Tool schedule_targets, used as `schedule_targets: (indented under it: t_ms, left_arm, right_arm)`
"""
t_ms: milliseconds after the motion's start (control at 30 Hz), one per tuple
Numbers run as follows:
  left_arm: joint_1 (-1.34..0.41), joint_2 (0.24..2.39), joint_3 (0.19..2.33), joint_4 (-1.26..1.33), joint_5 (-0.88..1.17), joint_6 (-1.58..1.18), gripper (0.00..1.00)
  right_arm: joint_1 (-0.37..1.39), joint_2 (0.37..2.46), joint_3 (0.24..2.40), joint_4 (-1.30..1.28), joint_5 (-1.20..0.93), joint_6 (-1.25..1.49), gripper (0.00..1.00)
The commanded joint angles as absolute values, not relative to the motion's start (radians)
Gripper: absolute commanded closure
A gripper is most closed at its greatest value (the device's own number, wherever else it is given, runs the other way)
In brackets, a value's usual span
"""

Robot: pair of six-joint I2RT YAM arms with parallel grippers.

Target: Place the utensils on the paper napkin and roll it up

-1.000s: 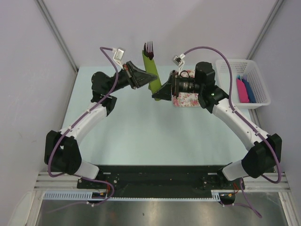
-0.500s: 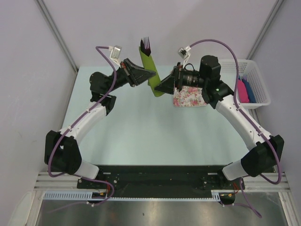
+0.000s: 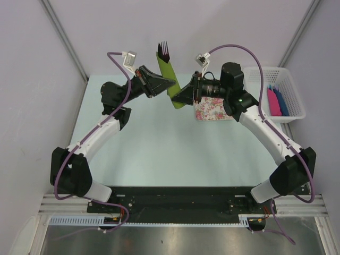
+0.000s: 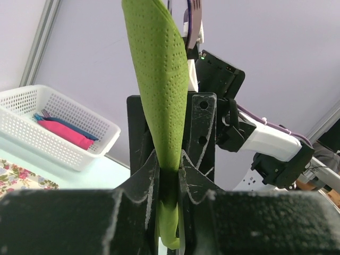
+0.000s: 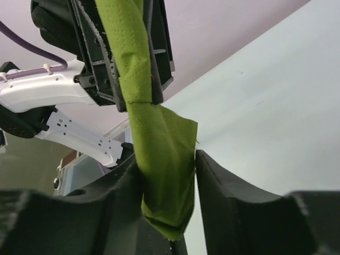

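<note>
Two pincers: left pincer [image 3: 171, 82] is clamped on the middle of the roll. Right pincer [image 5: 168, 178] is still closing around the lower end, a finger on each side.
Napkin: one green napkin [image 3: 169, 74], wound into a slim tube. You're holding it in the air over the far edge of the worktop [image 3: 159, 154], tilted close to upright.
Utensils: one fork [image 3: 165, 49] shows, its tines poking out of the top of the roll. A dark utensil sticks out beside them; anything else is hidden inside the paper, so you can't count it.
Progress: rolling looks done or nearly so. The right wrist view shows a loose flap at the lower end.
Risk 1: the roll unwinds if you let go of the left clamp up here. Cause: thin paper, and nothing else pins the seam.
Risk 2: the cutlery slides out of the bottom if you open the lower grip with the tube this steep. Cause: slim, smooth handles.
Risk 3: the paper tears if you pull or twist the arms against each other. Cause: two hard pincers on one thin sheet.
Risk 4: lowering the right arm could snag the floral mat [image 3: 212, 111] just under it.
Other counts: one mat and one white basket [image 3: 297, 114] at the right. One pink piece [image 3: 272, 102] lies in the basket with blue pieces [image 3: 282, 102] beside it, likely two, too small to be sure.
</note>
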State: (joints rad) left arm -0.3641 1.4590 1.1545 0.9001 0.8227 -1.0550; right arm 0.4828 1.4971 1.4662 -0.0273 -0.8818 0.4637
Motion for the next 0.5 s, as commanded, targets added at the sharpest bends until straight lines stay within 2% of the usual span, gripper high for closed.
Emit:
schedule_targets:
  t_ms: [0, 67, 100, 133, 367, 400, 433, 467]
  left_arm:
    - [-0.367, 1.448, 1.195, 0.974, 0.810, -1.075, 1.00]
    - [-0.367, 1.450, 1.192, 0.976, 0.807, -1.074, 1.00]
    - [-0.367, 1.450, 1.193, 0.976, 0.802, -1.074, 1.00]
    - [-0.365, 1.451, 1.193, 0.976, 0.801, -1.072, 1.00]
    - [-0.364, 1.462, 1.203, 0.946, 0.793, -1.060, 1.00]
    - [-0.365, 1.463, 1.204, 0.940, 0.795, -1.052, 0.96]
    - [-0.365, 1.463, 1.206, 0.931, 0.793, -1.048, 0.82]
    - [-0.365, 1.463, 1.203, 0.924, 0.793, -1.045, 0.74]
  right_arm:
    - [0.489, 1.508, 1.491, 0.060, -0.902, 0.500, 0.57]
    - [0.491, 1.512, 1.494, 0.074, -0.917, 0.517, 0.67]
    - [0.491, 1.516, 1.494, 0.078, -0.922, 0.522, 0.78]
    - [0.491, 1.514, 1.494, 0.080, -0.925, 0.529, 1.00]
    - [0.454, 1.519, 1.511, 0.037, -0.922, 0.561, 1.00]
    - [0.450, 1.520, 1.519, 0.023, -0.920, 0.555, 1.00]
    - [0.436, 1.517, 1.529, 0.003, -0.919, 0.549, 1.00]
    - [0.430, 1.519, 1.532, -0.029, -0.920, 0.548, 1.00]
